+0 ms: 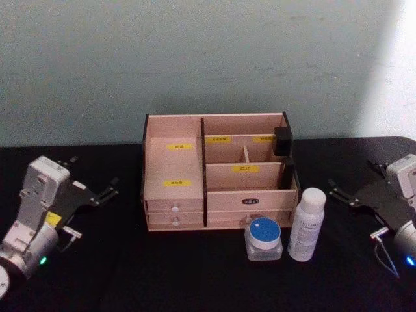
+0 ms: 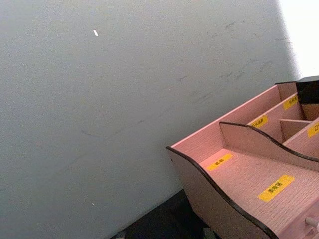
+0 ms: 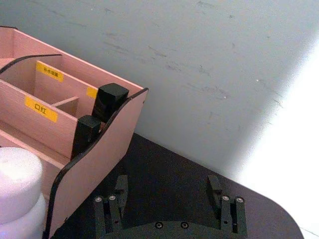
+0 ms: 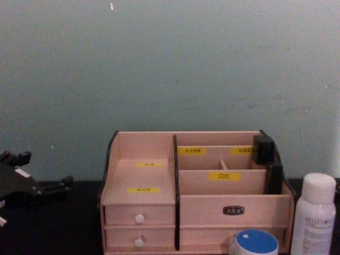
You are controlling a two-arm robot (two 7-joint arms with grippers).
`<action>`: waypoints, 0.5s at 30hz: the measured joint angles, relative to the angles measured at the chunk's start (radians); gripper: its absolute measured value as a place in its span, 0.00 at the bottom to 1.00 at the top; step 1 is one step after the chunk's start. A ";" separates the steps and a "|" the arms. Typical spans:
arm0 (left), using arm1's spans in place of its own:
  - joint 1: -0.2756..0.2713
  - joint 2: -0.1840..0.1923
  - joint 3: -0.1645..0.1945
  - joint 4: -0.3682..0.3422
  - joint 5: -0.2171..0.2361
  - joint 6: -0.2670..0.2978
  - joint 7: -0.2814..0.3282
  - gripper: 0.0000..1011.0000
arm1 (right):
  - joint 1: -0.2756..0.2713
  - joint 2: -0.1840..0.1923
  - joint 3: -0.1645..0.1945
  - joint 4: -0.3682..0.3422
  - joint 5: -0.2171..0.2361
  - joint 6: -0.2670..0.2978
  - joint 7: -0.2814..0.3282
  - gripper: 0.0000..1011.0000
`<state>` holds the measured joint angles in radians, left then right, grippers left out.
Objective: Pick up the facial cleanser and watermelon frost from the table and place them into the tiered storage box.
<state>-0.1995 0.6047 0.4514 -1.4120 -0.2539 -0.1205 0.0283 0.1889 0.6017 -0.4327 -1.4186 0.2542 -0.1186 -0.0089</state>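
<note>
Right gripper (image 1: 351, 177) jaws open, left gripper (image 1: 94, 173) too | you take cleanser (image 1: 306, 224) mid-body, keep it upright, avoid jar (image 1: 264, 239).

Matt pale wooden tiered storage box (image 1: 174, 170), smooth white plastic facial cleanser (image 1: 306, 225), matt black table (image 1: 162, 273)
</note>
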 joint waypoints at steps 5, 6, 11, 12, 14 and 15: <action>0.000 0.000 0.000 0.000 0.000 0.000 0.000 0.99 | -0.025 0.010 0.019 -0.026 0.014 0.012 0.023 0.99; 0.000 0.000 0.000 0.000 0.000 0.000 0.000 0.99 | -0.031 0.013 0.023 -0.033 0.018 0.016 0.029 0.99; 0.000 0.000 0.000 0.000 0.000 0.000 0.000 0.99 | -0.078 0.049 0.051 -0.087 0.046 0.051 0.070 0.99; 0.000 0.000 0.000 0.000 0.000 0.000 0.000 0.99 | -0.085 0.055 0.055 -0.095 0.051 0.058 0.077 0.99; 0.000 0.000 0.000 0.000 0.000 0.000 0.000 0.99 | -0.107 0.074 0.067 -0.122 0.067 0.085 0.099 0.99; 0.000 0.000 0.000 0.000 0.000 0.000 0.000 0.99 | -0.123 0.088 0.077 -0.139 0.080 0.102 0.114 0.99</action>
<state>-0.1995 0.6047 0.4514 -1.4120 -0.2539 -0.1205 0.0283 0.0656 0.6896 -0.3552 -1.5575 0.3345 -0.0169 0.1051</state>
